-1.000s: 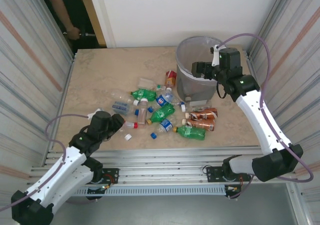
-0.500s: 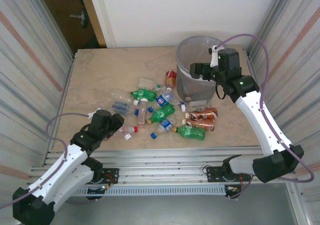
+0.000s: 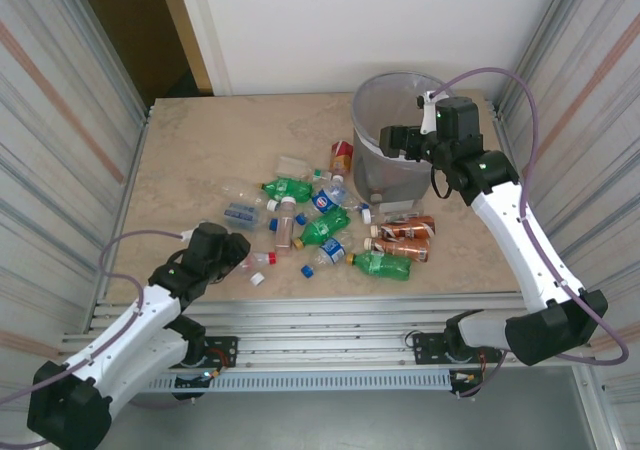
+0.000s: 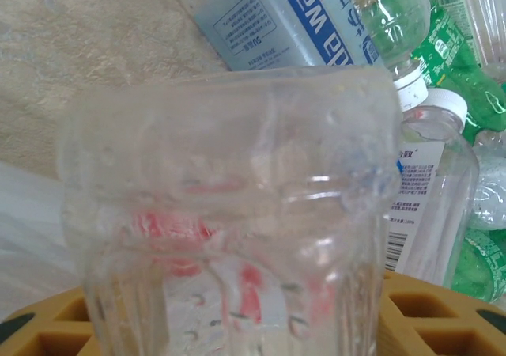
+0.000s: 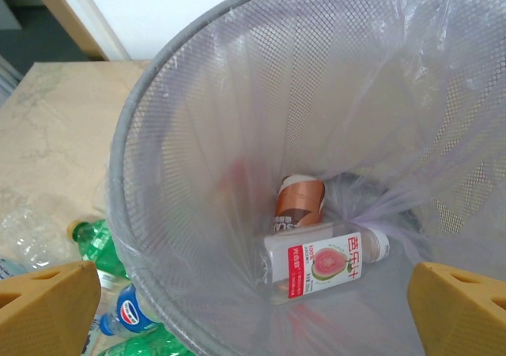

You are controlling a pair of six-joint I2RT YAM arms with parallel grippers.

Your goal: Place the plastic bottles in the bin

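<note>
Plastic bottles point(image 3: 330, 225): most scattered mid-bench point(image 3: 200, 150); two already inside the bin point(image 3: 357, 120), far right. Clear white-capped bottle point(image 4: 229, 213): near left, clamped by left gripper point(image 3: 238, 254) fingers point(image 4: 443, 316), probably for carrying binward. Right gripper point(image 3: 395, 140): above bin, fingers wide apart, empty.

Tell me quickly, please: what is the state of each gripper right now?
Left gripper: closed on a clear bottle with a white cap.
Right gripper: open, holding nothing, above the bin.
</note>
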